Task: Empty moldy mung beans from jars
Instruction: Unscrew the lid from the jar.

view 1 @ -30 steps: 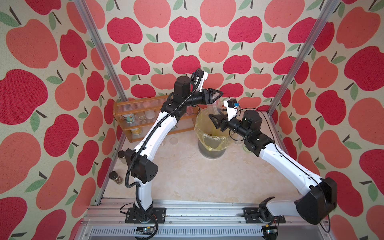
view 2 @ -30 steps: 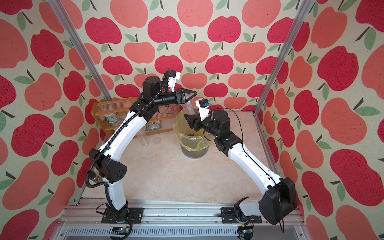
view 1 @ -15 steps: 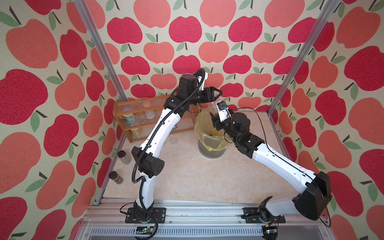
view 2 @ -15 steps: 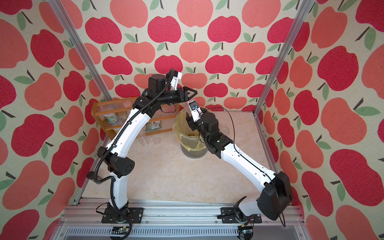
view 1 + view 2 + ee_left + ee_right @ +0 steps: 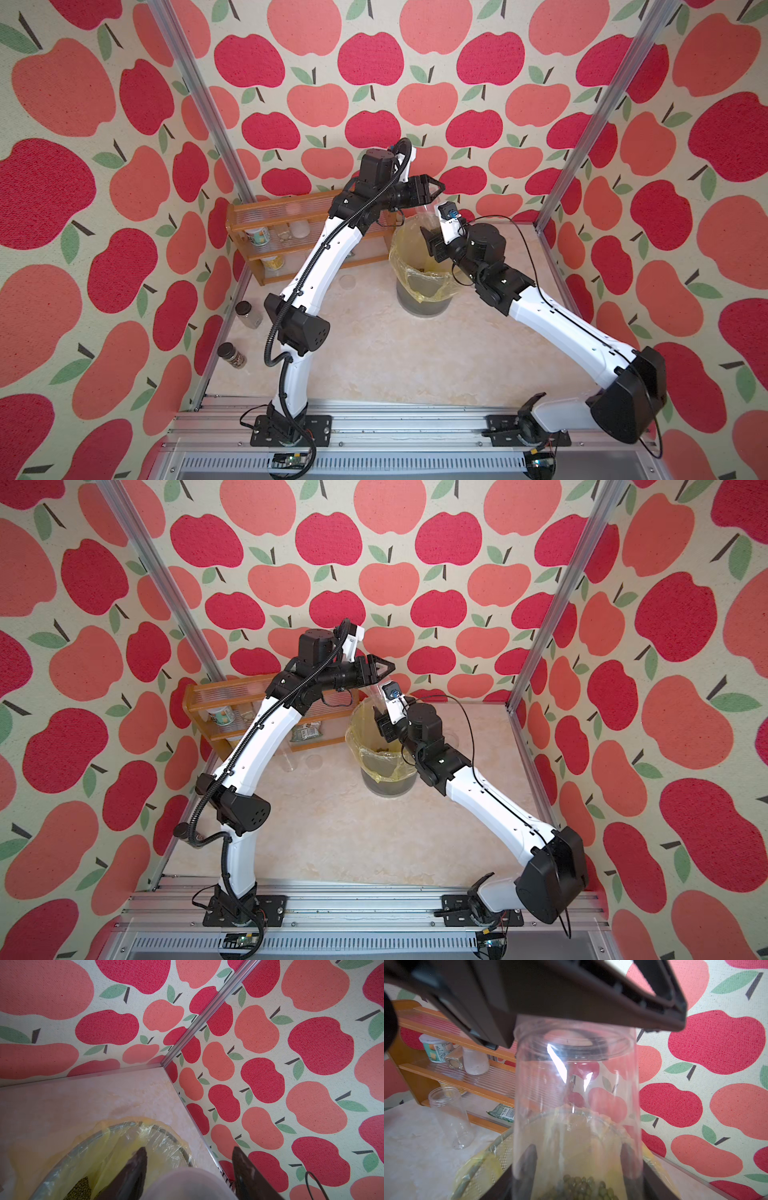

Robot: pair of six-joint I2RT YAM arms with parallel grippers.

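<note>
A beige marbled table [image 5: 374,365] is seen from above in both top views. It is boxed in by walls [image 5: 83,83] printed with red and coral apples and edged by metal posts. A wooden rack [image 5: 270,201] is set at the upper left of the table, with printed cans [image 5: 258,237] on its shelves. A mesh bin [image 5: 422,309] lined with a yellow bag [image 5: 124,1147] is placed at the centre, just right of the rack.

The left gripper [image 5: 432,192] is held above the bin, at the upper centre of the frame. Its fingers [image 5: 137,1167] are clamped on either side of a frosted lid [image 5: 187,1184]. The right gripper [image 5: 430,245] is placed just below it, over the bin's mouth. Its fingers [image 5: 527,1159] are closed around the lower body of a clear jar [image 5: 577,1095].

The jar is held upright between the two grippers, above the bin, with the lid at its top. A small heap of dark green beans [image 5: 583,1186] is seen through the wall at its base, and the rest of the jar is clear. More beans are seen in the bag. An open empty jar [image 5: 450,1115] is set on the table in front of the rack.
</note>
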